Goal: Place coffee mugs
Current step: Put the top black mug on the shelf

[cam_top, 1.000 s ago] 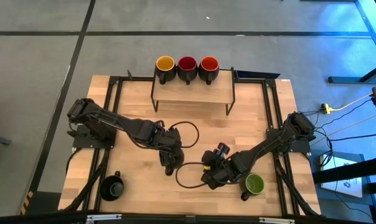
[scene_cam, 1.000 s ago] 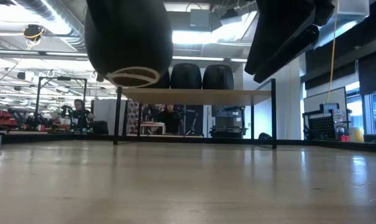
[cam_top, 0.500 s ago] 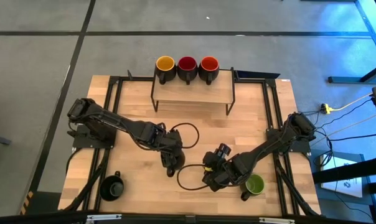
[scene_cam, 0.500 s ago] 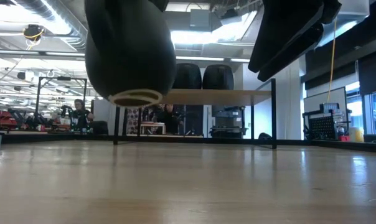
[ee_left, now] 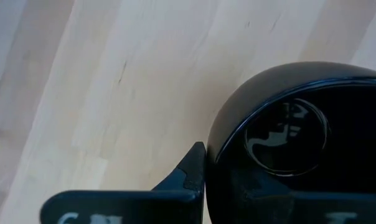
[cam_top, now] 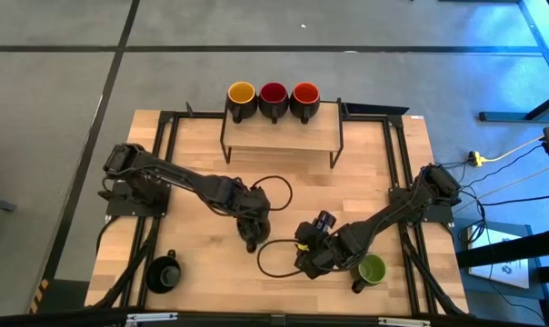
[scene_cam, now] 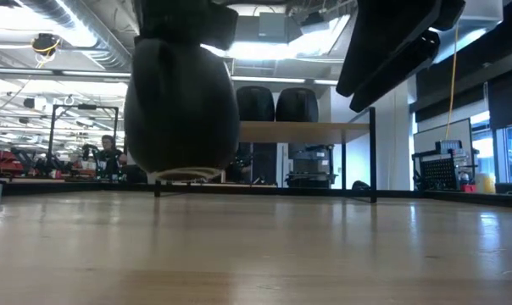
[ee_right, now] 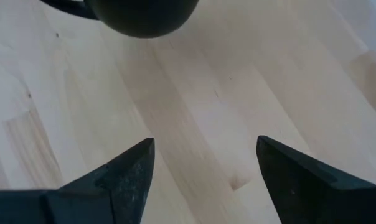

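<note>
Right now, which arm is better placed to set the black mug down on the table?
Left. Its tool is shut on the black mug, held upright with its base just above the table. The right tool is open and empty near the green mug.

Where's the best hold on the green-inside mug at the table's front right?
The green mug stands upright, mouth open upward, with its handle pointing toward the front edge. Probably best to pinch its rim wall from straight above, one finger inside, on the side away from the handle.
</note>
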Robot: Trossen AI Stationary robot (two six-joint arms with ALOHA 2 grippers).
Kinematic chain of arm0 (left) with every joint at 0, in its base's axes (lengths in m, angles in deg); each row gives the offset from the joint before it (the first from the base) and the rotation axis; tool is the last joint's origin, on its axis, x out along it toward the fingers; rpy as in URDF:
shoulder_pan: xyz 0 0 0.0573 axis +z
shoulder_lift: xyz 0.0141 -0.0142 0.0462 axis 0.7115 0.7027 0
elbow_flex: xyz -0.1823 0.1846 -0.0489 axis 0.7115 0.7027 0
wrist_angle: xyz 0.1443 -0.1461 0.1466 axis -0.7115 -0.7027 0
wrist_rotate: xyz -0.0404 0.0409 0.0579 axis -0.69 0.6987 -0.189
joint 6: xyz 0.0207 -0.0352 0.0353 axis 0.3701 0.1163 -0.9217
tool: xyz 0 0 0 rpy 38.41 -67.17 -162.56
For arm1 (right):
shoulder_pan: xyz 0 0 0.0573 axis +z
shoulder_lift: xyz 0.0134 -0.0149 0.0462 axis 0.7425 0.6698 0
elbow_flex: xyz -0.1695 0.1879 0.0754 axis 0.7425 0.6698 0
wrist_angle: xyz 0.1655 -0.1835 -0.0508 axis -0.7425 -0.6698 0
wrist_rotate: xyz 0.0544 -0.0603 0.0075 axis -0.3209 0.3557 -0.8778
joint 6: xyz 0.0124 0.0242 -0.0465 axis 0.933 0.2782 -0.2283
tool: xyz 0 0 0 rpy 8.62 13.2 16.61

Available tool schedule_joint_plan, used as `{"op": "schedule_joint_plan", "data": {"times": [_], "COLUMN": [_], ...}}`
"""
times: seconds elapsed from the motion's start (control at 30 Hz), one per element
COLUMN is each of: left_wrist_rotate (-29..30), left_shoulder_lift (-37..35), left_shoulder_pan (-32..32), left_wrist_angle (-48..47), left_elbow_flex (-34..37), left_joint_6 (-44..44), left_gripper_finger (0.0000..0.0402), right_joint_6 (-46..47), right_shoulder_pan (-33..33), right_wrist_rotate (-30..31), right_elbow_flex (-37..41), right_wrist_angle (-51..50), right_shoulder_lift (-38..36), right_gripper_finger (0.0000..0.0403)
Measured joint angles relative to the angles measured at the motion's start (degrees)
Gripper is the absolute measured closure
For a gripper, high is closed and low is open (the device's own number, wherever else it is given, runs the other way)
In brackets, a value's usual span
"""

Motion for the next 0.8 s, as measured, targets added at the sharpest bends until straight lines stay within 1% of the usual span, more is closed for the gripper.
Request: {"op": "schedule_joint_plan", "data": {"times": [0.17,0.3,0.33,0.57,0.67,0.8], "left_wrist_rotate": [0.05,4.81,5.07,4.31,3.94,2.45], "left_shoulder_lift": [3.17,4.57,4.87,5.5,5.55,5.52], "left_shoulder_pan": [0.75,0.94,0.94,1.36,1.36,1.35], "left_wrist_angle": [0.41,0.49,0.76,0.8,0.88,1.21], "left_elbow_flex": [-0.03,-0.01,-0.02,-0.11,-0.11,-0.11], "left_joint_6": [0.04,0.73,0.86,1.25,0.2,0.16], "left_gripper_finger": [0.0388,0.038,0.0378,0.0372,0.0355,0.0318], "right_joint_6": [0.31,0.34,0.45,0.74,0.3,0.26], "right_shoulder_pan": [0.11,0.11,0.11,0.11,0.11,0.11], "right_wrist_rotate": [-1.02,-0.9,-0.9,-1.32,-2.56,-3.26], "right_elbow_flex": [0.0,0.0,0.0,-0.11,-0.01,0.0], "right_wrist_angle": [0.07,0.04,0.11,1.14,1.38,1.62], "right_shoulder_lift": [0.0,0.0,0.0,0.93,1.43,1.79], "right_gripper_finger": [0.0134,0.0134,0.0134,0.0134,0.0134,0.0134]}}
